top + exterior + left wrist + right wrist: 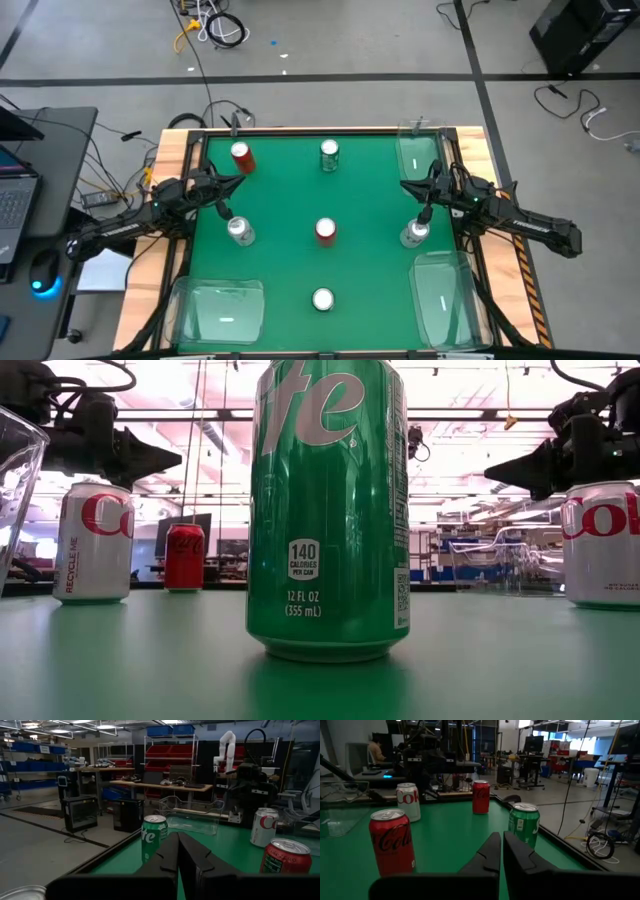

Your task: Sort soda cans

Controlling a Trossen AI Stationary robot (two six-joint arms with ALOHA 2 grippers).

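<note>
Six soda cans stand upright on the green table [290,260]: a red can [241,157] far left, a green can [329,155] far middle, a silver can [240,231] at left, a red can [325,230] at centre, a silver can [414,235] at right, and a green can [322,299] near the front, which also shows in the low view [328,510]. My left gripper [238,181] hovers shut and empty between the far-left red can and the left silver can. My right gripper [405,186] hovers shut and empty, farther back than the right silver can.
Three clear plastic bins sit on the table: one at the near left corner [218,308], one at the near right [443,295] and one at the far right [418,155]. Wooden rails [505,260] edge the table. A desk with a laptop [15,200] stands left of it.
</note>
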